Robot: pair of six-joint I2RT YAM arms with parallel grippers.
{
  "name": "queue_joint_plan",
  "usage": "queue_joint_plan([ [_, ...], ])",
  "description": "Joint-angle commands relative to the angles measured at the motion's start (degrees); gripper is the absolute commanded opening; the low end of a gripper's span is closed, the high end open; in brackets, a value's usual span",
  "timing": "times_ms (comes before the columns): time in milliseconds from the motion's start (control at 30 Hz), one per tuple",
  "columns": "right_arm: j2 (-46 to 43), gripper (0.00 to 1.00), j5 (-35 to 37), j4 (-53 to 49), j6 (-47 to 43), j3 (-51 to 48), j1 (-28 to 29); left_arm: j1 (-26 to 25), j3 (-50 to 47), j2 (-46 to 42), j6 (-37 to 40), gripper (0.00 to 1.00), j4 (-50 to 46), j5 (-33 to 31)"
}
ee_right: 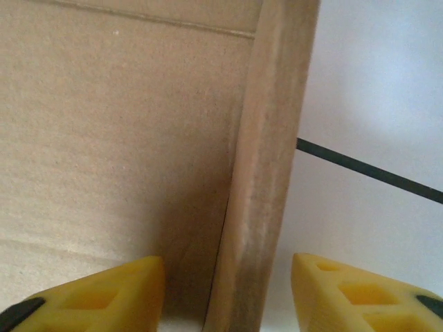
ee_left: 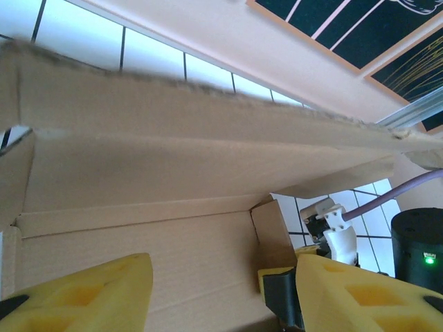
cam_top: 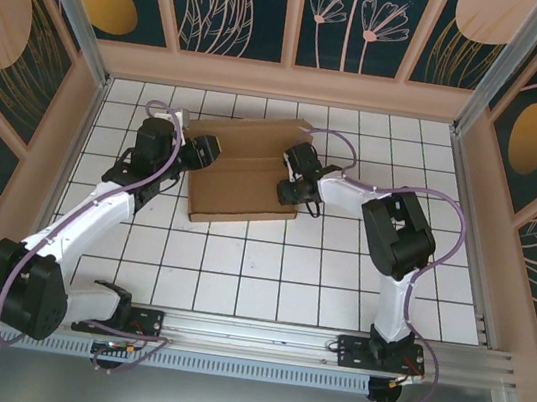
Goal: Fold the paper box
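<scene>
Beyond the arm bases, the paper box [cam_top: 241, 182] is lying partly raised on the far middle of the tiled tabletop [cam_top: 268, 272]. The left end effector [ee_left: 221, 297] is reaching in over its left side, fingers apart. The right end effector [ee_right: 225, 294] is straddling the right side wall [ee_right: 256, 173], fingers apart, not clamping. Gripping that wall squarely and upright should be steadying it while the tall far flap [ee_left: 208, 131] is rolling inward along its crease.

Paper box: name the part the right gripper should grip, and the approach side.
Grip the raised right side wall of the paper box, probably coming down over its top edge, one finger on each face. It stands thin and upright, between the fingers of the open right gripper.
</scene>
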Motion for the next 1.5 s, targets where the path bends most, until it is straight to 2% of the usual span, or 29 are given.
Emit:
queue_joint_plan([
  [0,0.6,0.47,-1.6,0.1,1.9,3.5,-0.5,-0.1,-0.6,0.3,0.8,0.57,1.7,0.9],
  [100,0.6,0.45,-1.6,-0.3,2.2,4.5,-0.4,-0.1,-0.5,0.6,0.8,0.56,1.6,0.8],
  [233,0.8,0.48,-0.4,-1.3,1.8,5.0,-0.5,-0.1,-0.2,0.8,1.1,0.56,1.3,0.6],
  [533,2.7,0.2,7.0,-5.0,2.3,6.1,-0.2,-0.1,0.1,1.6,1.0,0.56,1.5,0.6],
  [700,3.2,0.15,15.7,-7.9,3.3,5.9,0.9,-0.1,0.3,1.0,1.3,0.56,1.8,1.1],
  [800,1.2,0.13,18.3,-7.5,5.8,3.6,1.3,-0.2,0.2,0.1,1.6,0.59,2.2,1.3],
  [967,-4.1,0.15,18.2,-4.3,9.3,-1.5,1.1,-0.2,-0.3,-2.7,3.4,0.64,2.2,1.1],
  [1067,-5.6,0.21,13.9,-3.5,10.1,-2.2,0.0,-0.3,-2.6,-8.0,4.7,0.67,3.1,-3.3],
  [1233,-6.7,0.29,9.5,-3.4,10.0,-1.6,0.0,-0.2,-7.5,-18.6,13.1,0.73,3.1,-10.3],
  [1367,-8.0,0.35,7.0,-3.9,9.4,-1.1,-0.1,-0.1,-10.6,-21.6,15.4,0.69,1.9,-15.0],
  [1467,-9.2,0.38,5.3,-4.9,8.7,-0.5,-0.4,2.0,-12.6,-19.6,15.6,0.62,4.2,-8.9],
])
